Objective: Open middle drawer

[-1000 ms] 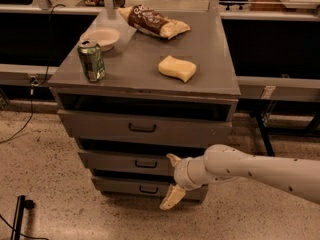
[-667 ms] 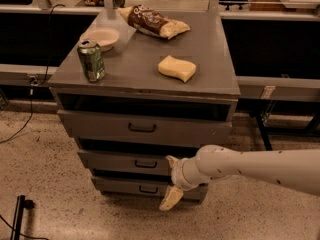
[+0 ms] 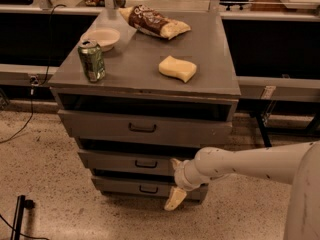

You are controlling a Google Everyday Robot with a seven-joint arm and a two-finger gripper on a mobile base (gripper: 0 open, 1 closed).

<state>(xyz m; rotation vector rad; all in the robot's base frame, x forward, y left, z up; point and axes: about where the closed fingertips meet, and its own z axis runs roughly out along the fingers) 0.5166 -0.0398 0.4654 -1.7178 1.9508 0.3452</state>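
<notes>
The middle drawer is the second of three grey drawer fronts in the metal cabinet, with a small black bar handle at its centre. A dark gap shows above its front. My gripper is on the white arm reaching in from the right. It sits in front of the cabinet, just right of the handle, over the right part of the middle and lowest drawer fronts. It is open: one finger is level with the middle drawer, the other hangs below the lowest drawer. It holds nothing.
The cabinet top carries a green can, a white bowl, a yellow sponge and a chip bag. The top drawer and the lowest drawer have similar handles. Cables lie on the speckled floor at left.
The arm and gripper have moved down and slightly right, away from the middle drawer's handle. The drawers have not moved.
</notes>
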